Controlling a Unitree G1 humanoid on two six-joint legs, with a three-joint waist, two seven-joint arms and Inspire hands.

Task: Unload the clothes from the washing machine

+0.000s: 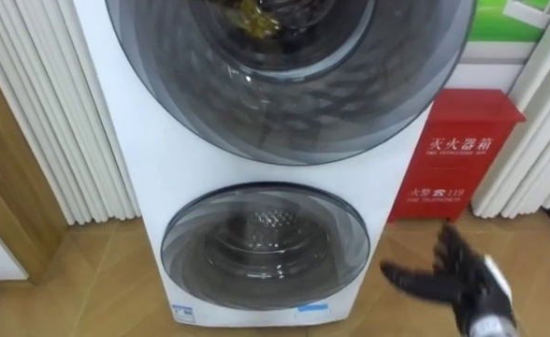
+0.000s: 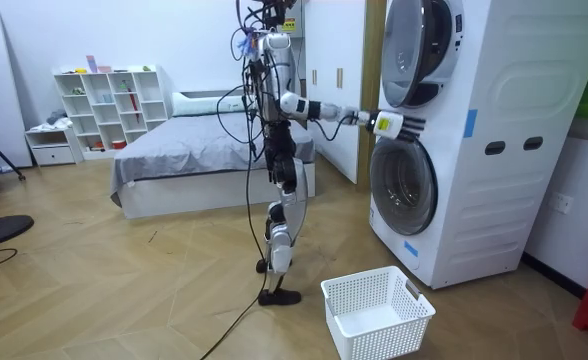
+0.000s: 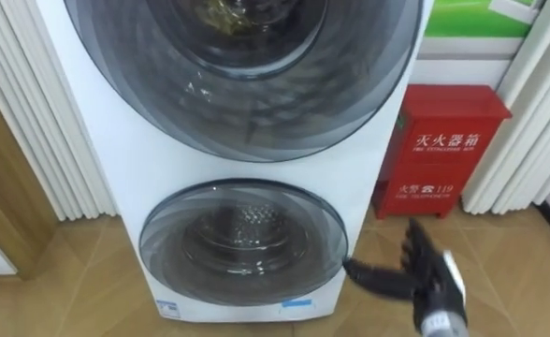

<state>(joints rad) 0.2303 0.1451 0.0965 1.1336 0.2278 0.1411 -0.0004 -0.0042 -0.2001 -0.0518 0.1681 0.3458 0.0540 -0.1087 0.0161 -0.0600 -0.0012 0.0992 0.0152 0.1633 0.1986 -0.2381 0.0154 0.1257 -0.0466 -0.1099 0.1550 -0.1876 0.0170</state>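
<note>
- Right hand (image 1: pixel 462 276) low, off the lower right corner of the washing machine (image 1: pixel 153 178), fingers spread wide, nothing held.
- Clothes (image 1: pixel 247 14): yellowish bundle behind the glass of the upper door (image 1: pixel 294 103), at the top edge of the eye views, well apart from the hand.
- Lower door (image 1: pixel 266 248) shut by the look of it, bare metal drum behind the glass.
- Risk: going for the lower door, nearest the hand, and finding nothing to pick, with the clothes up in the other drum.
- Risk: spread fingers knocking the glass or slipping off a door's rim, no handle to be made out.
- Risk: clothes dropped on the floor, with the basket (image 2: pixel 384 335) off near the machine's front corner, not under the doors.
- Count: one hand, one machine, two round doors, one bundle (number of pieces impossible to tell), one basket, one red box (image 1: pixel 457 150) just beside the machine's right edge.
</note>
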